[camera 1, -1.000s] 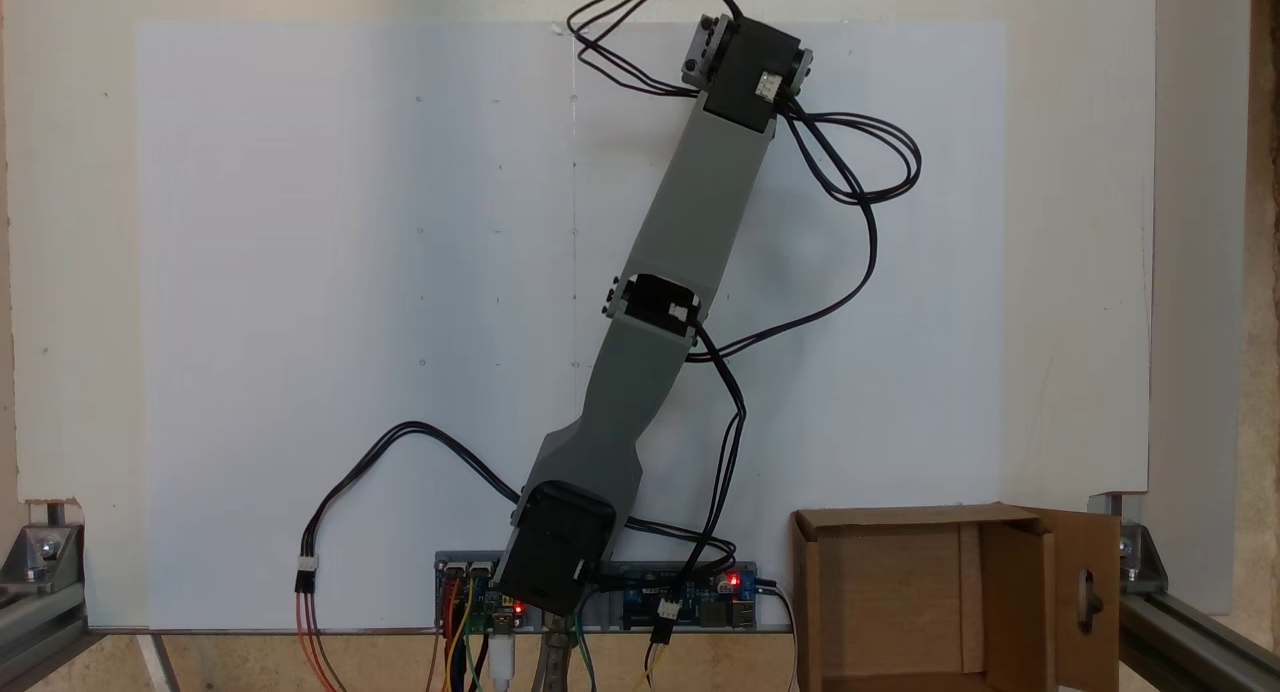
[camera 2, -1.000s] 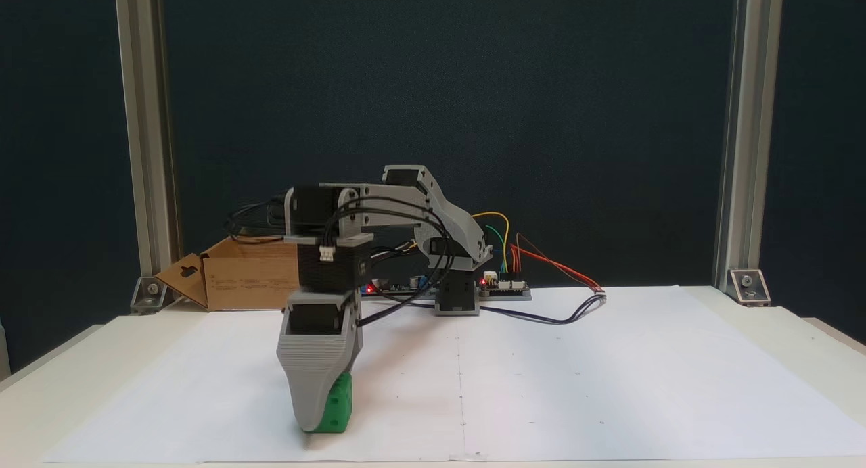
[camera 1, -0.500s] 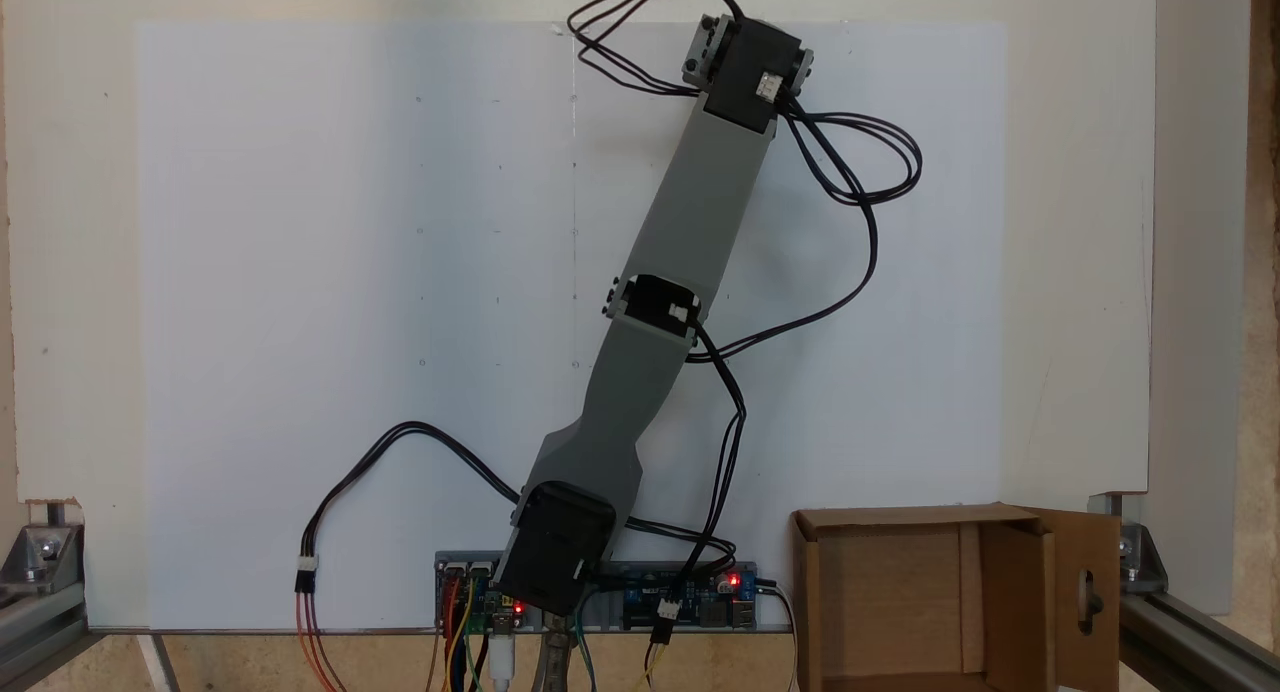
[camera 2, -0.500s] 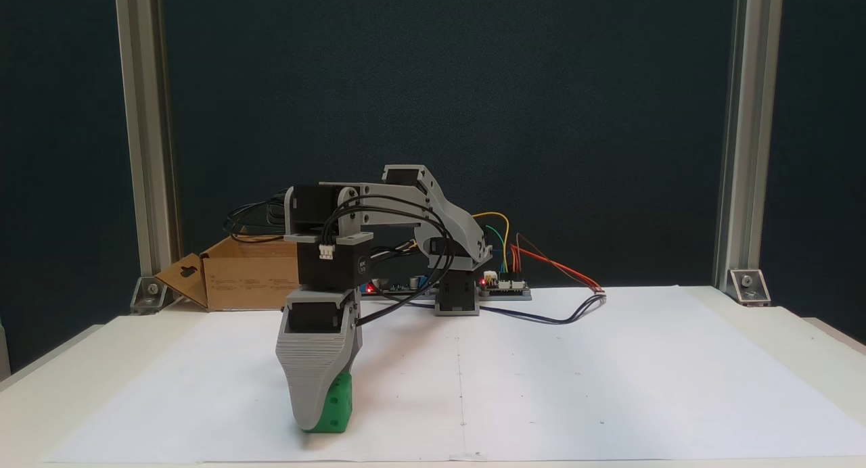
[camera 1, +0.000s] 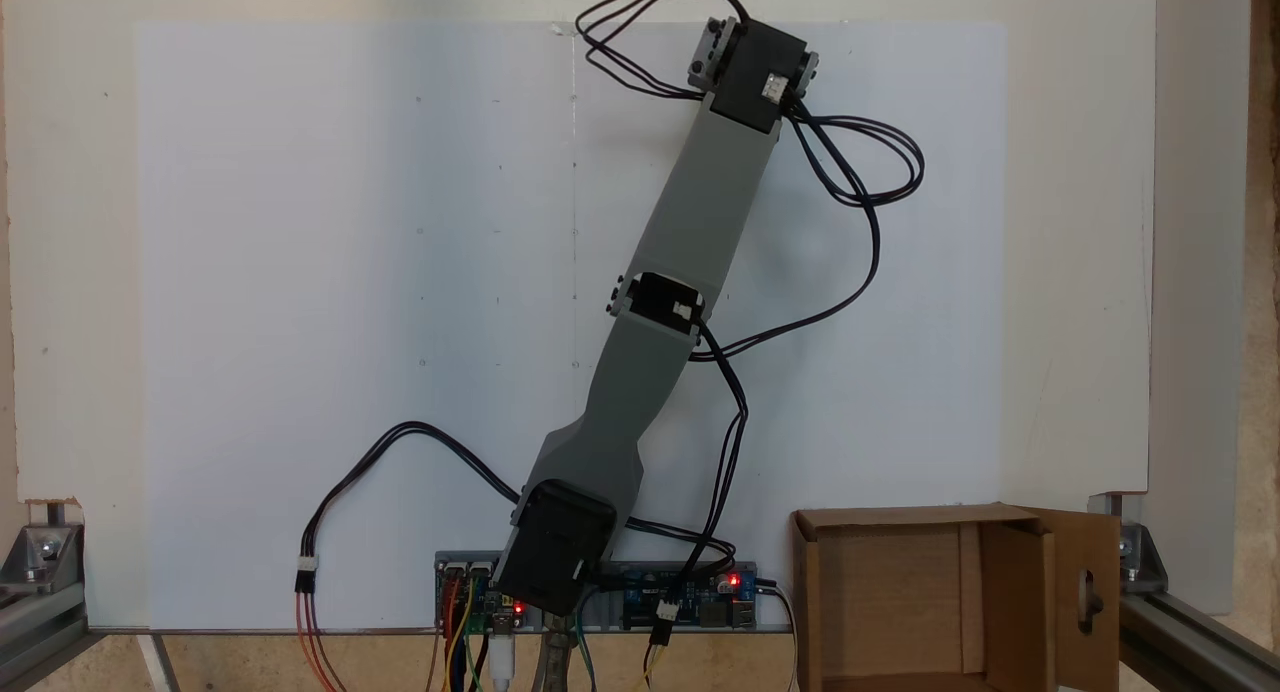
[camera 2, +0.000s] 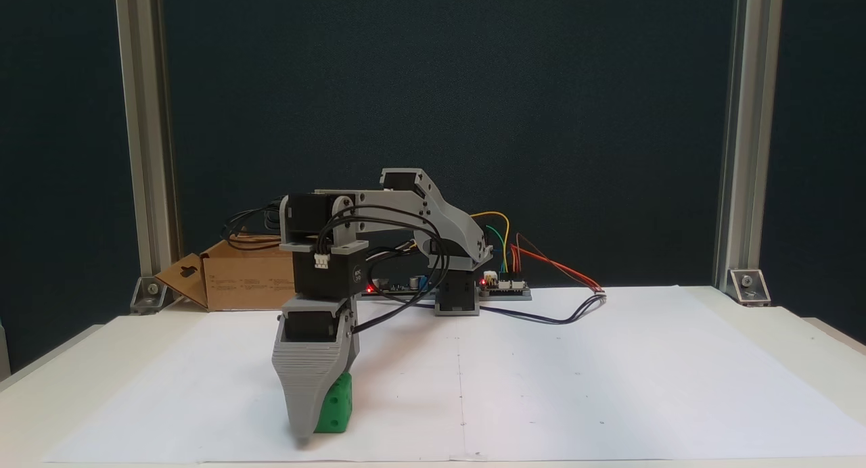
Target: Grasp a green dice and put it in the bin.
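Observation:
The green dice (camera 2: 338, 406) rests on the white paper near the front of the table in a fixed view. My gripper (camera 2: 304, 429) points straight down right beside it. Its grey front jaw covers the dice's left part, and the other jaw is hidden behind, so I cannot tell whether it is open or shut. From above, the black wrist motor (camera 1: 757, 62) hides both gripper and dice. The bin, a brown cardboard box (camera 1: 1015, 612) with a keyhole flap, stands beside the arm's base; it sits at the back left (camera 2: 243, 282) when seen from the front.
Black cables (camera 1: 860, 172) loop off the wrist and forearm. The base electronics board (camera 2: 504, 287) with coloured wires sits at the table's rear edge. Aluminium posts (camera 2: 145, 150) stand at the back corners. White paper (camera 1: 300, 272) covers most of the table.
The arm and the gripper have barely moved. The dice stays where it was.

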### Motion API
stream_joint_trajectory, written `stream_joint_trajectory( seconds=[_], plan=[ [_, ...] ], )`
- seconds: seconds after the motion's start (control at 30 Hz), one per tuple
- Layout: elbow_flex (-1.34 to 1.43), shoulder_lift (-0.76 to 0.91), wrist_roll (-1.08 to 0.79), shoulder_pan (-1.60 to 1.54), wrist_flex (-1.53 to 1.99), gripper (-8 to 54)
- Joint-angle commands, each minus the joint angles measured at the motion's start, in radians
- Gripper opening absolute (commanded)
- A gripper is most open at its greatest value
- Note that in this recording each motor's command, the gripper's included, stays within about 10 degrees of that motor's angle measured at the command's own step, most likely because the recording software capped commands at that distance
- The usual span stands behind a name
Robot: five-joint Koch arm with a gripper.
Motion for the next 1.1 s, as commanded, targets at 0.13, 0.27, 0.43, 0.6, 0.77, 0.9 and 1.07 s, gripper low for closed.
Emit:
stream_joint_trajectory(
  seconds=[0.13,0.27,0.43,0.6,0.77,0.9,1.07],
  plan=[
    [-0.063,0.012,0.046,0.000,-0.008,39.5],
    [-0.063,0.009,0.046,0.000,-0.006,38.8],
    [-0.063,0.006,0.046,0.000,-0.006,32.1],
    [-0.063,0.008,0.046,0.000,-0.006,19.6],
    [-0.063,0.006,0.046,0.000,-0.006,11.7],
    [-0.063,0.008,0.048,0.002,-0.005,11.7],
    [-0.055,0.014,0.048,0.015,0.009,11.7]
  ],
)
